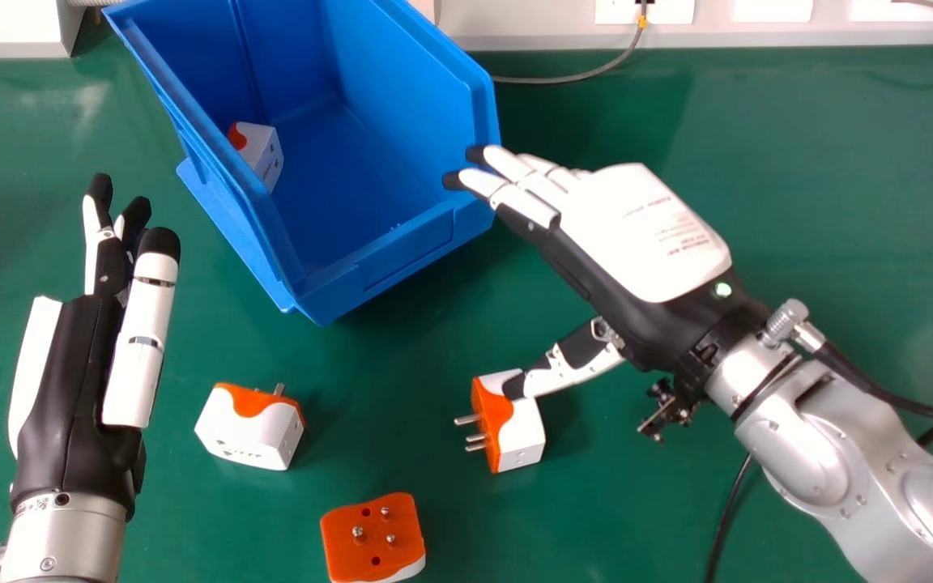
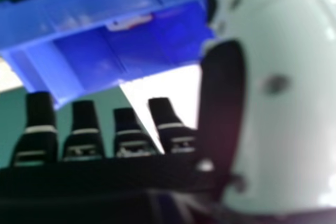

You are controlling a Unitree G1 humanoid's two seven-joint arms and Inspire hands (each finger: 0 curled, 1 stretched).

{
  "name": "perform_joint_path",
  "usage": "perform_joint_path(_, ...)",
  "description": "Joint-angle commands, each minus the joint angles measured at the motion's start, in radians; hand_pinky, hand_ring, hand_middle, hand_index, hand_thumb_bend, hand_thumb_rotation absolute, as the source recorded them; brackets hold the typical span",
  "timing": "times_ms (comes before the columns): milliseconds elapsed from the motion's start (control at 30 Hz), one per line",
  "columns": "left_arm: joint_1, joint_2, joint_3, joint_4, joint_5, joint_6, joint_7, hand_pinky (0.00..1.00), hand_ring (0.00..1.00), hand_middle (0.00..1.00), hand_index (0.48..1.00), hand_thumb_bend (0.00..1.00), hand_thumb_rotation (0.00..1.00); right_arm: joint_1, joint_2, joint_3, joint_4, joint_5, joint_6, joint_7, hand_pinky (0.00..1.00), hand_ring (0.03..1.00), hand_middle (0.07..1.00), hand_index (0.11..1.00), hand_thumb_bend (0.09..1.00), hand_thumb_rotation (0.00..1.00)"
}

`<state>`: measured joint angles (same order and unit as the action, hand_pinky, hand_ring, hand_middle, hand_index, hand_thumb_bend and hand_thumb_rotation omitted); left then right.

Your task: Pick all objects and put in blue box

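In the head view my right hand (image 1: 636, 231) is open beside the blue box's near right corner, its thumb tip over the top of a white and orange adapter (image 1: 521, 433); contact is unclear. My left hand (image 1: 78, 356) stands open and upright at the left, holding nothing. Another adapter (image 1: 248, 429) lies right of it, and a third (image 1: 373, 538) sits pins up near the bottom edge. One adapter (image 1: 260, 152) is inside the blue box (image 1: 406, 251). In the right hand view, straight fingers of my right hand (image 2: 131, 142) point toward the blue box (image 2: 89, 9).
The green table (image 1: 798, 178) spreads around everything. A grey cable (image 1: 568, 79) runs behind the box to the wall sockets at the back. Black cables (image 1: 730, 510) trail by my right forearm.
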<state>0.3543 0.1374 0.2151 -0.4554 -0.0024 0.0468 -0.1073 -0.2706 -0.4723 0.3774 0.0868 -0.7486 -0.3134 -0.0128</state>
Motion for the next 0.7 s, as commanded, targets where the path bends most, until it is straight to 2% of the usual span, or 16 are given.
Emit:
perform_joint_path(0,-0.007,0.009,0.002,-0.011,-0.003,-0.006,0.002,1.0,1.0,1.0,1.0,0.36,1.0,-0.017,0.007,-0.006,0.025,0.016,0.016,0.026,0.81,0.903,0.943,0.898,0.7,0.22)
perform_joint_path(300,-0.007,0.009,0.006,-0.015,-0.005,0.001,0.002,1.0,1.0,1.0,1.0,0.36,1.0,-0.088,0.053,0.026,0.107,0.003,0.084,0.141,0.88,0.927,0.956,0.917,0.659,0.19)
perform_joint_path(667,-0.011,0.007,0.005,-0.016,-0.001,0.008,0.007,1.0,1.0,1.0,1.0,0.36,1.0,-0.118,0.07,0.03,0.114,0.016,0.111,0.206,0.89,0.931,0.959,0.923,0.619,0.16)
